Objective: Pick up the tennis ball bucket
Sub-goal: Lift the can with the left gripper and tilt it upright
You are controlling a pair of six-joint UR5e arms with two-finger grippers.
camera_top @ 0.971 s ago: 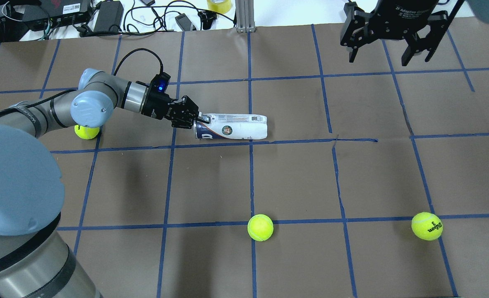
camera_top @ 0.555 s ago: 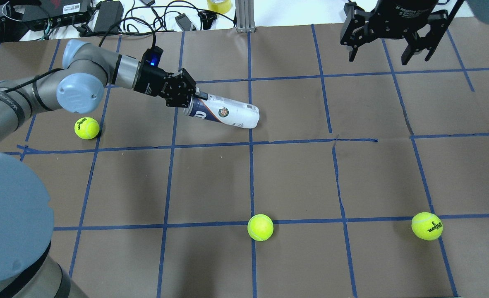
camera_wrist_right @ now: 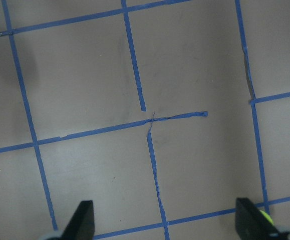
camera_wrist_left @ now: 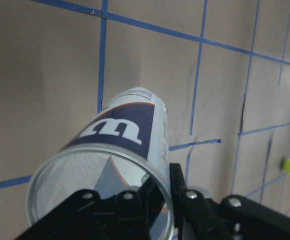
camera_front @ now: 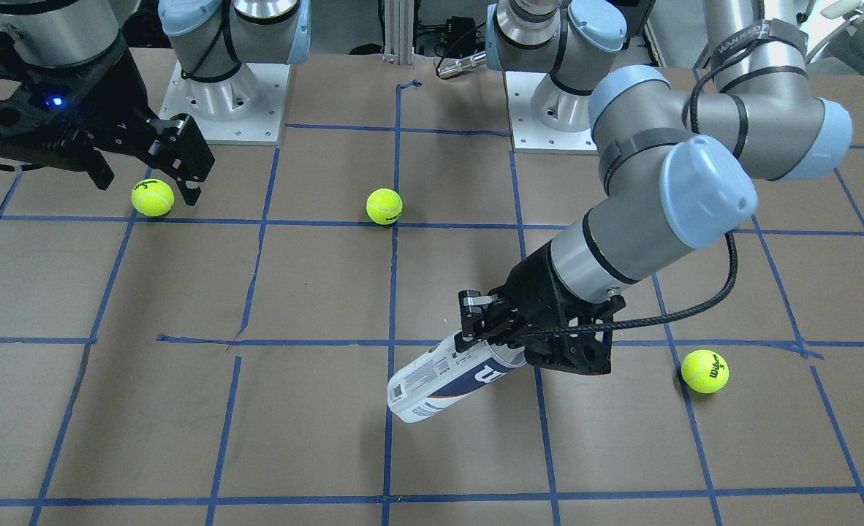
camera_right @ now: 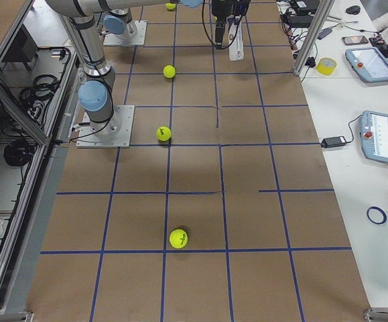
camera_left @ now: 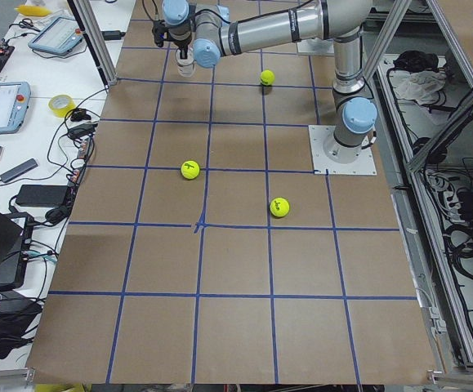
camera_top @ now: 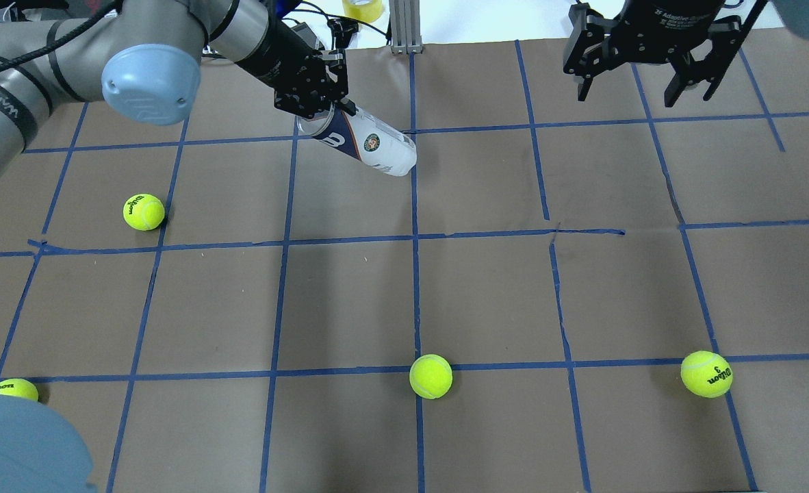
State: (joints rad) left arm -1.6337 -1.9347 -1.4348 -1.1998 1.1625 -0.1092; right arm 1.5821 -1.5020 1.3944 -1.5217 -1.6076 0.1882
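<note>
The brown-papered desk [camera_top: 486, 294], ruled into squares with blue tape, carries everything. The left arm comes in from 10 o'clock in the overhead view, and the left gripper [camera_top: 331, 104] has its fingers [camera_wrist_left: 177, 182] closed on the rim of the tennis ball bucket [camera_top: 367, 142] at its open end. The bucket sits toward 12 o'clock of the desk, tilted, with its closed end pointing to 4 o'clock and lower than the gripped end; it appears lifted off the paper. Its white label has a navy band with a large white "W", a round green logo beside it and a barcode nearer the closed end; the smaller print is too fine to read. The left wrist view looks into the clear open mouth, where only the back of the label shows, and what lies deeper cannot be told. The right gripper [camera_top: 634, 92], marked "Adaptive Gripper", hangs at 1 o'clock with its fingers spread wide, gripping nothing. Four yellow-green balls lie apart on the desk: one reading "Wilson 3" [camera_top: 706, 374] at 4 o'clock, a middle ball [camera_top: 430, 376] at 6 o'clock, a printed ball [camera_top: 144, 211] at 9 o'clock, and a half-hidden ball [camera_top: 14, 389] at 8 o'clock.
</note>
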